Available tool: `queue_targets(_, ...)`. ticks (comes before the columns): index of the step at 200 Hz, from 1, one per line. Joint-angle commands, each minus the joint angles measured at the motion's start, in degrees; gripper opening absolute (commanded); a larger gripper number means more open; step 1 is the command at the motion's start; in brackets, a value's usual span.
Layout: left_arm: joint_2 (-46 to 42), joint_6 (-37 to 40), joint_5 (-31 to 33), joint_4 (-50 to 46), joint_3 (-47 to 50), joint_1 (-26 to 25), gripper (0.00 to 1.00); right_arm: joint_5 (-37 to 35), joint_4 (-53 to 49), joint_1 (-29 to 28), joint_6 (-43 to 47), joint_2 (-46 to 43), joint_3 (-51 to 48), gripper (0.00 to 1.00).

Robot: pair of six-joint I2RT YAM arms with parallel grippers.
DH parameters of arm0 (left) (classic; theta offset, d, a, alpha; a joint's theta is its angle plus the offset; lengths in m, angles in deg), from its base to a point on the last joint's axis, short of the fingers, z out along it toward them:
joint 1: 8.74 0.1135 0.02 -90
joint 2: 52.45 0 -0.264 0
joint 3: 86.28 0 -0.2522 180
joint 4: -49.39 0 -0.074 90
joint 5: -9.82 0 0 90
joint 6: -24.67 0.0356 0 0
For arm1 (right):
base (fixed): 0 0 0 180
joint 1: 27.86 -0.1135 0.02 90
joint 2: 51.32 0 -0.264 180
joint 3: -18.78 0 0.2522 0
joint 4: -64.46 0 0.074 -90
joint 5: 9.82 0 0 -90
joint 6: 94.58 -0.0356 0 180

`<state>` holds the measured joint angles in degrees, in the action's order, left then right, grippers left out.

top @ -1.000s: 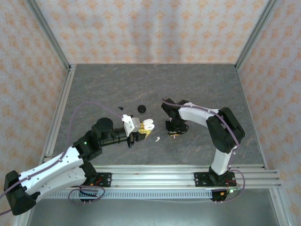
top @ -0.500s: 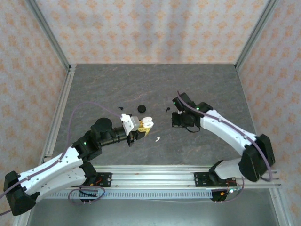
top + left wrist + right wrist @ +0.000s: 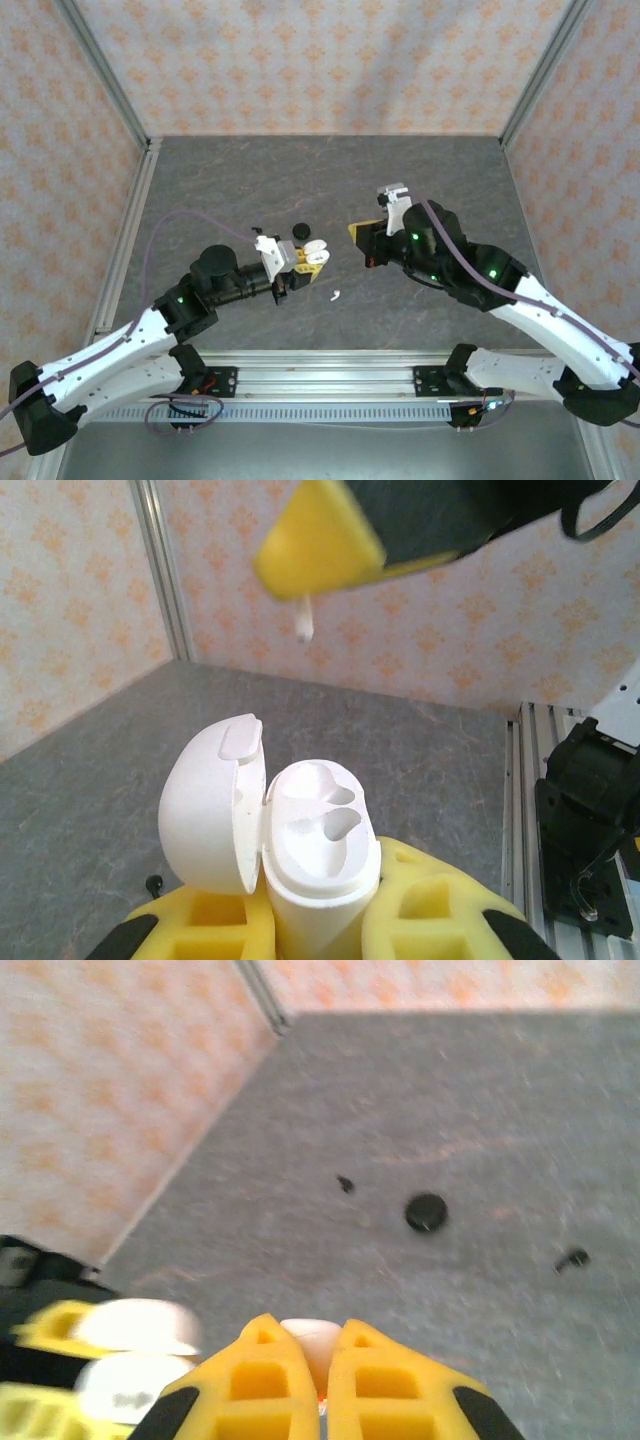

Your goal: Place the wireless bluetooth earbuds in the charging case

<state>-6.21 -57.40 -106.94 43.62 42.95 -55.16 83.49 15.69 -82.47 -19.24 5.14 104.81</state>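
My left gripper (image 3: 320, 885) is shut on the white charging case (image 3: 318, 845), held upright with its lid (image 3: 212, 805) swung open to the left and both sockets bare. From above, the case (image 3: 314, 253) sits at the left gripper's (image 3: 306, 262) tip. My right gripper (image 3: 320, 1338) is shut on a white earbud (image 3: 314, 1338). It hovers to the right of the case (image 3: 357, 234). The left wrist view has its yellow finger (image 3: 320, 545) above the case, the earbud's stem (image 3: 305, 625) hanging below. A second white earbud (image 3: 336, 295) lies on the table.
A round black case (image 3: 298, 232) (image 3: 426, 1212) lies on the grey table beyond the white case. Small black earbuds (image 3: 345, 1184) (image 3: 574, 1257) lie either side of it, one seen from above (image 3: 257, 230). Metal frame posts and patterned walls ring the table.
The right arm rose from the table almost straight up, its gripper shutting on a white earbud. The left gripper lifted the case slightly further back.
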Motion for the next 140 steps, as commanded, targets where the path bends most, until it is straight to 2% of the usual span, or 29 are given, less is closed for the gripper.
queue_targets(1,0.25,1.35,-1.62,1.60,-2.94,-0.41,0.00,-1.81,4.25,-3.51,5.02,0.30,2.33,0.04)
queue_targets(45,0.35,1.35,-2.33,0.20,-4.40,-0.39,0.00,2.76,2.96,-6.61,9.34,5.88,8.11,0.04)
queue_targets(78,0.43,1.06,-2.37,-0.48,-4.91,-0.42,0.00,3.06,0.42,-8.73,12.33,9.76,11.61,0.04)
queue_targets(140,0.25,-0.22,-0.70,-0.52,-5.07,-0.42,0.00,2.36,0.73,-9.33,13.11,9.06,10.00,0.04)
